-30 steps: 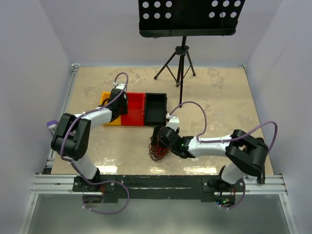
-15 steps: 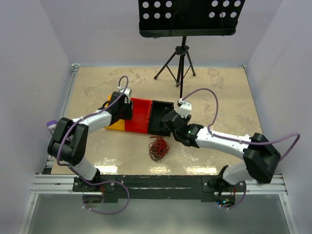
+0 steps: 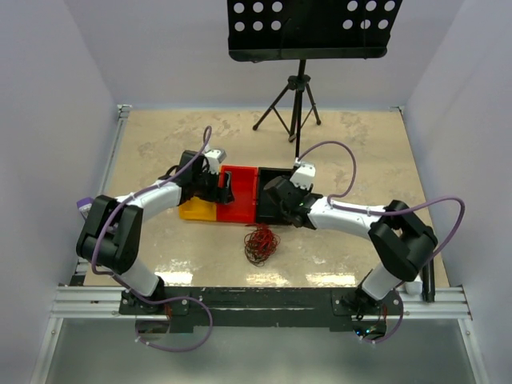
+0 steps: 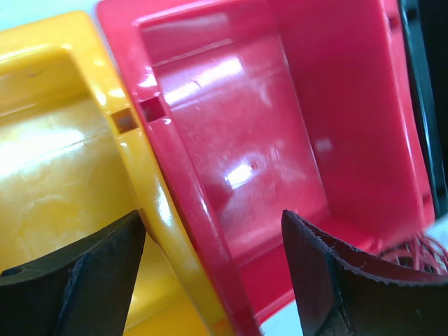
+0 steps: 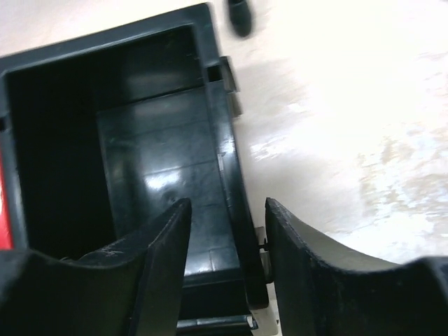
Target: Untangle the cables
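Observation:
The cables [image 3: 260, 244] lie as a loose red and dark tangle on the table, in front of the bins, with neither gripper touching them. Their red loops [image 4: 420, 253] peek in at the lower right of the left wrist view. My left gripper [image 3: 225, 189] [image 4: 213, 276] stands open, its jaws straddling the touching walls of the yellow bin [image 4: 63, 168] and the red bin [image 4: 280, 140]. My right gripper [image 3: 276, 204] [image 5: 227, 262] is open around the right wall of the black bin [image 5: 234, 203], with a gap on each side.
Yellow bin [image 3: 196, 210], red bin [image 3: 238, 218] and black bin [image 3: 276, 174] stand in a row mid-table. A music stand's tripod [image 3: 298, 100] stands at the back, one foot [image 5: 239, 17] just beyond the black bin. Walls close in the table on three sides.
My right arm left the tangle and moved to the black bin, its jaws narrowing. The left gripper opened wider. The row of bins shifted right and slightly nearer.

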`<move>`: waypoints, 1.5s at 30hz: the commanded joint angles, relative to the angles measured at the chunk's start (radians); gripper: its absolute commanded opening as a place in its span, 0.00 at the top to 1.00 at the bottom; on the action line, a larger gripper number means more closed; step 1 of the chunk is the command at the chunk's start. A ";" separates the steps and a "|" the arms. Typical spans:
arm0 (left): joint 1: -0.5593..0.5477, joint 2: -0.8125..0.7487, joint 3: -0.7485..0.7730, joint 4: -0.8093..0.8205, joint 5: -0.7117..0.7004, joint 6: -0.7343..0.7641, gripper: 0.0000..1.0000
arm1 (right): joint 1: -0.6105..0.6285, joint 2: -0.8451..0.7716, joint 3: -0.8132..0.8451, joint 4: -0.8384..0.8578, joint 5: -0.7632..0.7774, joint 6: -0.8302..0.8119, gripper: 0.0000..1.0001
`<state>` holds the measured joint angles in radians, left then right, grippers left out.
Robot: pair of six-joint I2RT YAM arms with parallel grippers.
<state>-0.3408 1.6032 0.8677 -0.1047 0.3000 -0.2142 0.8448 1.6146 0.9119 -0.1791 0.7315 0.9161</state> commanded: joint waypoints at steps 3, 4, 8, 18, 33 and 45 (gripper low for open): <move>-0.014 -0.048 0.028 -0.067 0.295 0.101 0.16 | -0.059 -0.019 0.019 0.001 0.048 0.009 0.48; -0.015 -0.058 0.028 -0.073 0.327 0.119 0.15 | -0.068 -0.024 0.015 0.004 0.051 0.001 0.47; -0.015 -0.081 0.054 -0.130 0.369 0.159 0.13 | -0.089 -0.033 0.019 0.038 0.043 -0.039 0.46; 0.000 -0.141 0.186 -0.277 0.263 0.301 0.04 | -0.038 -0.195 -0.031 -0.048 0.051 0.021 0.16; 0.085 -0.127 0.142 -0.349 0.018 0.392 0.35 | 0.315 -0.412 -0.171 -0.174 -0.167 0.227 0.35; 0.089 -0.193 0.054 -0.330 -0.099 0.400 0.51 | 0.335 -0.420 -0.240 -0.077 -0.242 0.193 0.41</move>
<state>-0.2554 1.4246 0.9661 -0.4603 0.2558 0.1768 1.1687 1.1740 0.6876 -0.3264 0.5251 1.1133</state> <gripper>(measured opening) 0.497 0.597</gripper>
